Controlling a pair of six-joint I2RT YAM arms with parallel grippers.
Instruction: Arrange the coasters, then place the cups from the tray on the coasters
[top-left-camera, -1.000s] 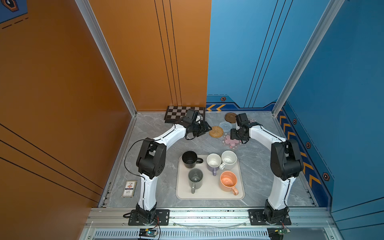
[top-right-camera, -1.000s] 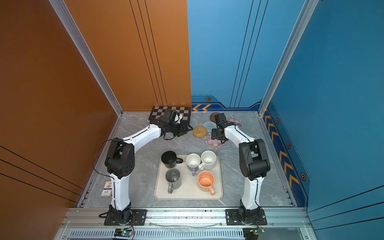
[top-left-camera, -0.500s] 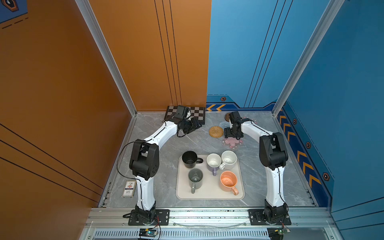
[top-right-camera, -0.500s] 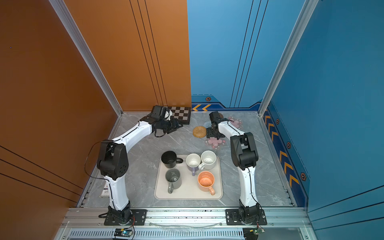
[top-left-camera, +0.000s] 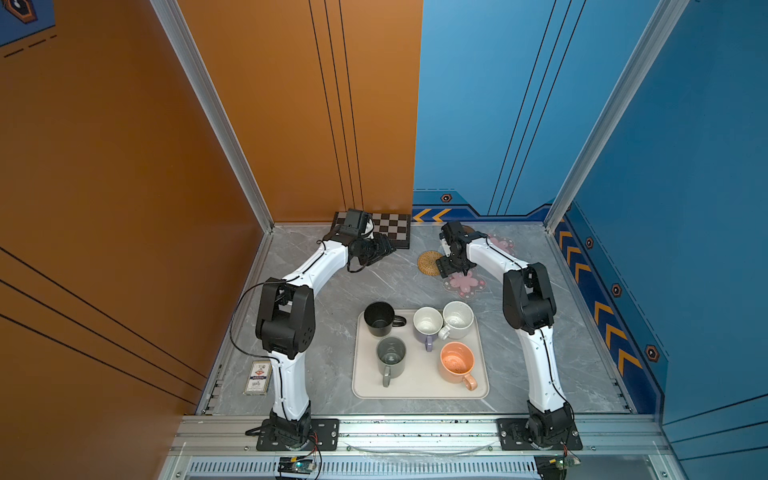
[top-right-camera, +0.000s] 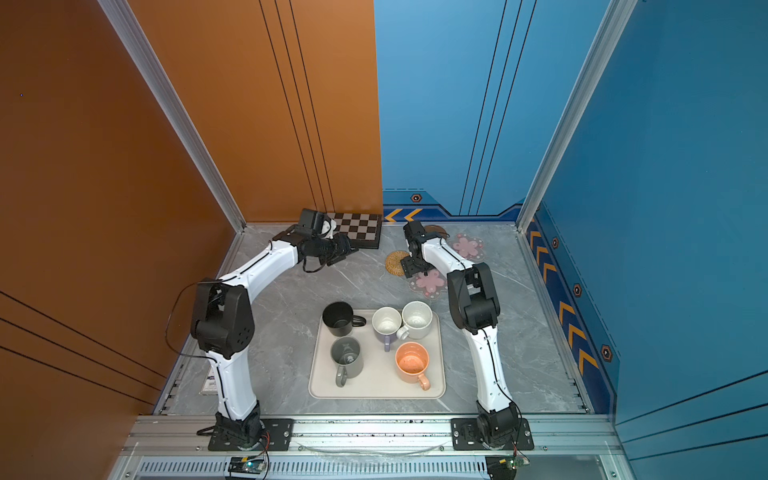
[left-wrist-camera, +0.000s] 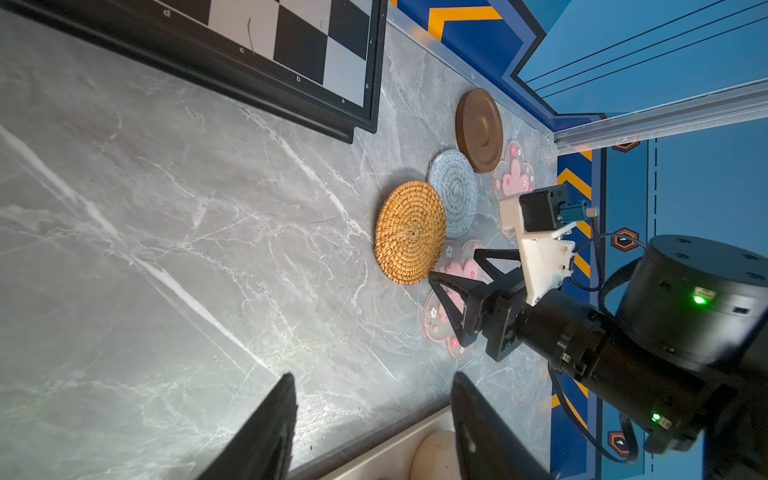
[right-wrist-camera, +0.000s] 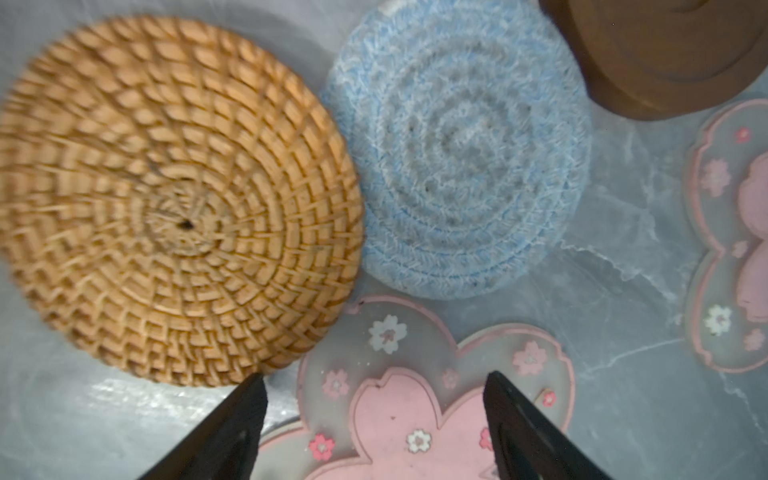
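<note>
While agape, right pincer (right-wrist-camera: 374, 376) over blossom coaster (right-wrist-camera: 399, 419).

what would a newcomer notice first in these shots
Five mugs crowd a cream tray at the front middle. Behind it, coasters cluster near the back wall, and the right gripper hangs open over a pink flower coaster.

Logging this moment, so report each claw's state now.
Left claw: open, holding nothing.
Right claw: open, empty, over a pink flower coaster.
</note>
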